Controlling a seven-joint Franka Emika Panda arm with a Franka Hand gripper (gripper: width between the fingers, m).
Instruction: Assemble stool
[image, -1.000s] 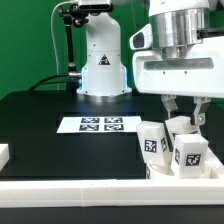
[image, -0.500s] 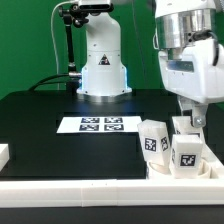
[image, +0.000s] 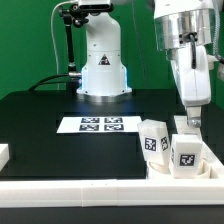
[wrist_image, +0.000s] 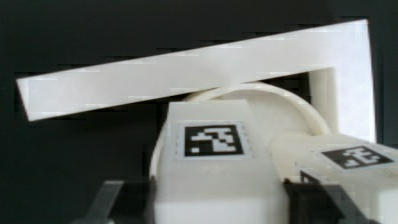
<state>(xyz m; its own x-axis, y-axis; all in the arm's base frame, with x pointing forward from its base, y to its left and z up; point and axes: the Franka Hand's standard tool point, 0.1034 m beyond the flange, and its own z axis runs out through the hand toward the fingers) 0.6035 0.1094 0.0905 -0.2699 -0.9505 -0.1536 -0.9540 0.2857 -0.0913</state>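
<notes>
The stool's round white seat disc (image: 160, 166) lies in the corner of the white rails at the exterior view's right, with three short tagged legs standing on it. My gripper (image: 188, 119) reaches down from above and is shut on the rear leg (image: 184, 124). Two other legs (image: 152, 140) (image: 187, 153) stand in front of it. In the wrist view the held leg (wrist_image: 214, 145) fills the space between my dark fingers (wrist_image: 118, 203), my gripper (wrist_image: 210, 206) closed on its sides. A second leg (wrist_image: 356, 160) stands beside it and the seat's curved edge (wrist_image: 267, 94) shows behind.
The marker board (image: 97, 124) lies on the black table toward the middle. The arm's white base (image: 102, 60) stands at the back. A white rail (image: 90, 190) runs along the front edge and meets a side rail (wrist_image: 338, 75) at the corner. A small white piece (image: 4, 153) sits at far left.
My hand has turned about its vertical axis, from broadside to edge-on in the exterior view, while staying shut on the rear leg. The front leg has shifted a little left and turned; the seat has not moved.
</notes>
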